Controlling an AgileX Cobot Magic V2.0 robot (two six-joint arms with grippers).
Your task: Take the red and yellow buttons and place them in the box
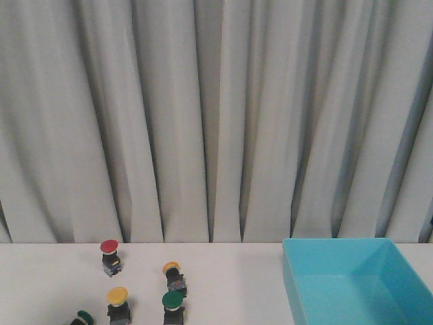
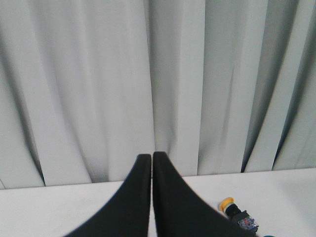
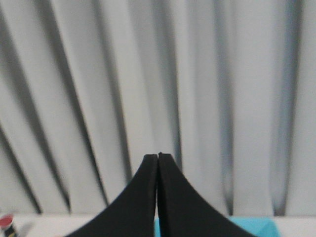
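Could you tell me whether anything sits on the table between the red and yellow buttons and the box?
Nothing visible does. In the front view the red button and two yellow buttons stand left of the box, with bare table between. A green button stands among them, nearer than the tipped yellow one.

Green button (image 1: 84,317) and box (image 1: 298,284) cut by frame bottom edge, front view.
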